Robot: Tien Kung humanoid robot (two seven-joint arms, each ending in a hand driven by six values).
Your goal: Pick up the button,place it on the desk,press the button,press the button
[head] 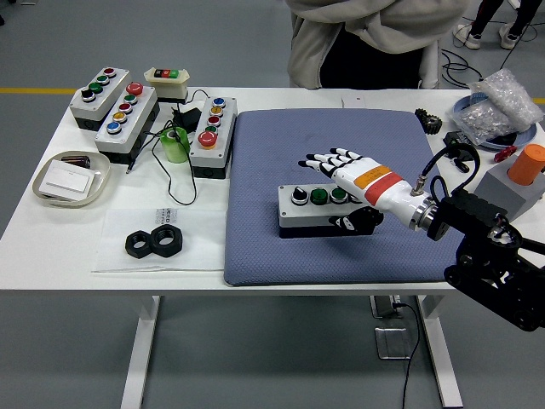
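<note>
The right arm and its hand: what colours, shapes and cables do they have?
The right hand is white with black fingertips. Its white wrist shell carries an orange band beside a red one. A silver cuff joins it to a bulky black arm of blocky segments. A black cable loops up from a connector by the wrist. The left arm is not in view.
</note>
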